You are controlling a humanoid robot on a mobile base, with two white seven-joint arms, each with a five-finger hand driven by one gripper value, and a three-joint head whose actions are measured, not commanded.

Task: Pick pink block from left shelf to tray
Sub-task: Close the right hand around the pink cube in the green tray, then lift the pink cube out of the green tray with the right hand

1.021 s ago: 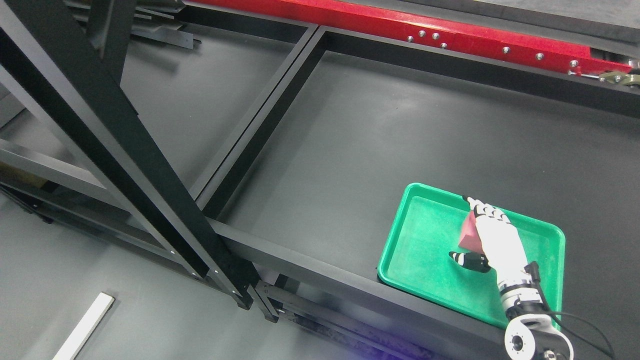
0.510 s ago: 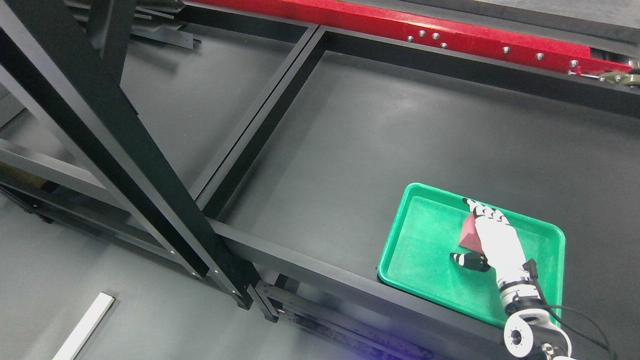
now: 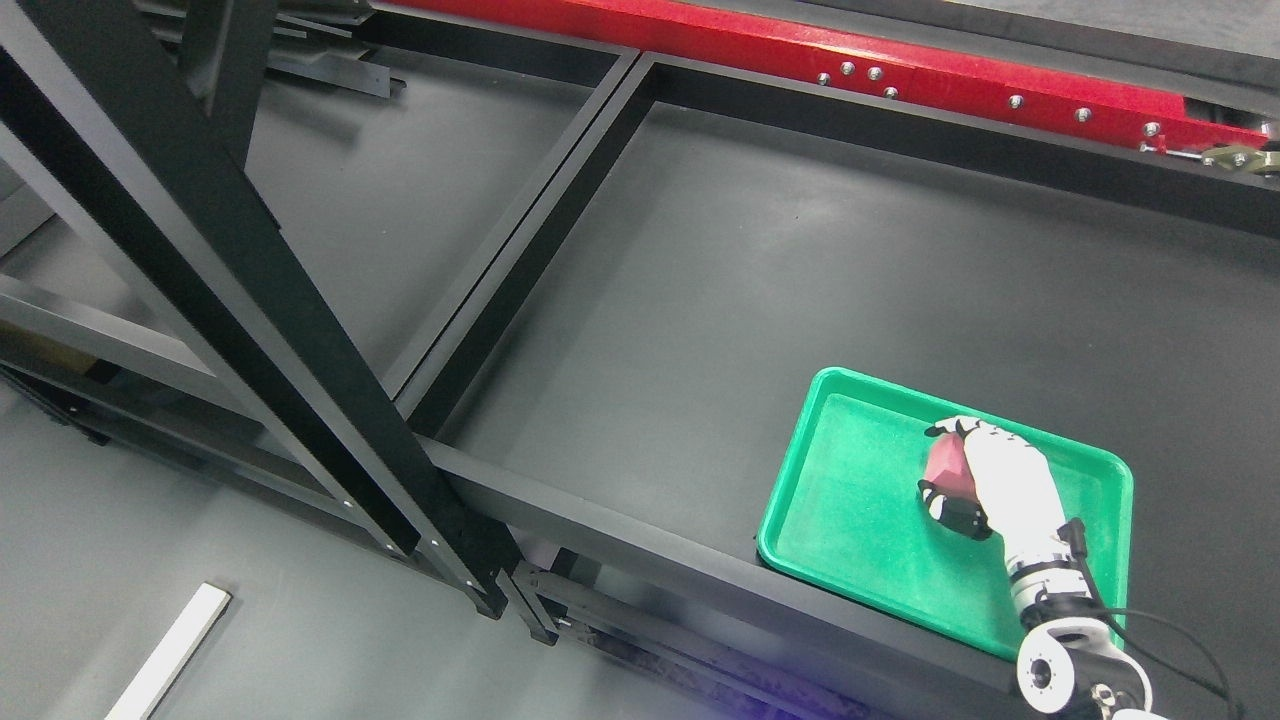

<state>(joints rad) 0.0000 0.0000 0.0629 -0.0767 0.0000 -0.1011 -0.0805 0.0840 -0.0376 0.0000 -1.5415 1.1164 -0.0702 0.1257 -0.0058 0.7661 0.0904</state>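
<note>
Head view, looking down on a dark shelf surface (image 3: pixel 800 250) bounded by black frame bars.

Green tray (image 3: pixel 850 500) sits at the near right of this surface, close to the near frame bar (image 3: pixel 620 525). Tray is rectangular with a raised rim, turned slightly to the frame.

Right hand (image 3: pixel 985 480): white with black fingertips, arm entering from the lower right corner, a black cable trailing at the wrist. The hand is inside the tray, over its right half. Fingers are curled over the far side of the pink block (image 3: pixel 945 462), thumb pressed to its near side; block is pinched between them.

Pink block: in the hand, within the tray outline, just beyond tray centre. Only its left face shows; the rest is hidden by the palm. Cannot tell whether it touches the tray floor or is held just above it.

Left arm: out of frame.

Other items: red beam (image 3: pixel 900 70) with bolts along the far edge; a heavy black post (image 3: pixel 230 290) crossing diagonally at left; a white strip (image 3: pixel 165 655) on the grey floor at near left.
</note>
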